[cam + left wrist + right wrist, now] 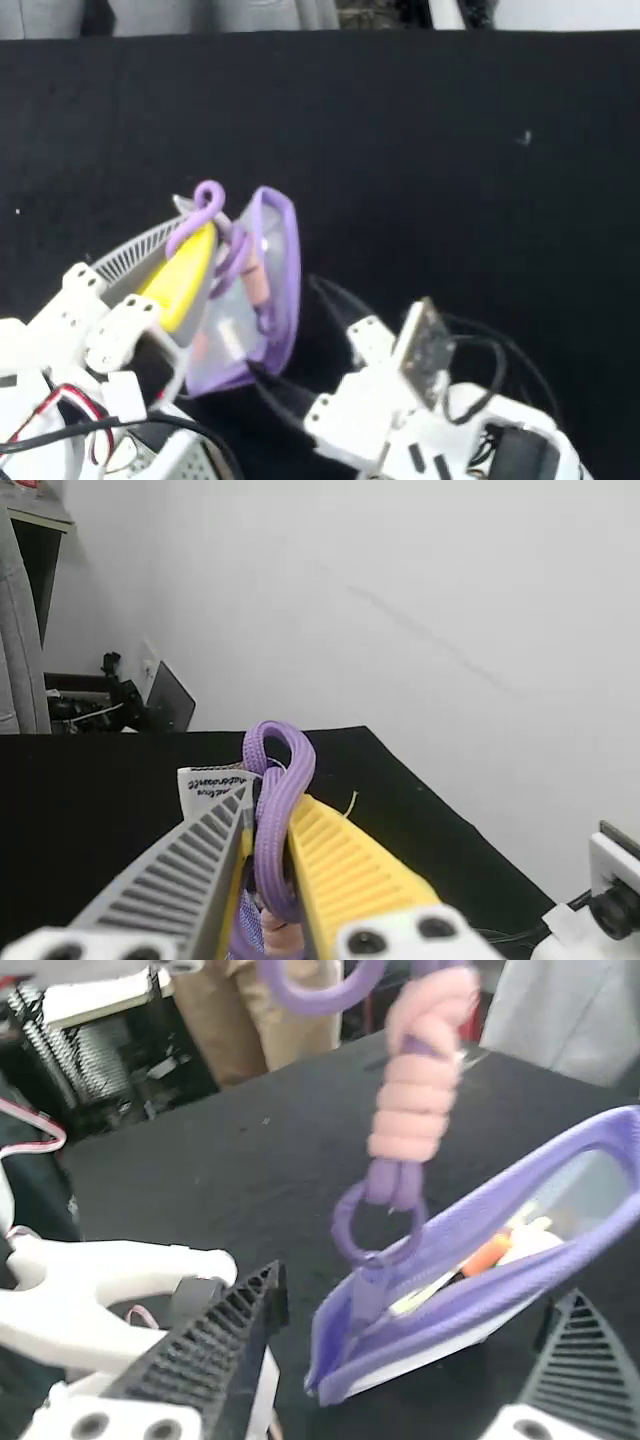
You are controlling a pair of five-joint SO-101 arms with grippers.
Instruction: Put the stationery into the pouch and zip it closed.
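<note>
A black cloth covers the surface (450, 150) from edge to edge, matte and dark, with a tiny pale speck (526, 138) far out on it. Past its far edge runs a narrow strip of pale grey fabric folds (200, 14) and a white patch (565, 12). From the left wrist view, a plain white wall (420, 570) rises behind the surface, evenly lit, crossed by a faint slanting line (430, 635). A wall socket (150, 656) sits low on it. Below that, a dark flat panel (170, 700) leans by a tangle of dark cables (85, 708). A person's leg in grey trousers stands at the side.
</note>
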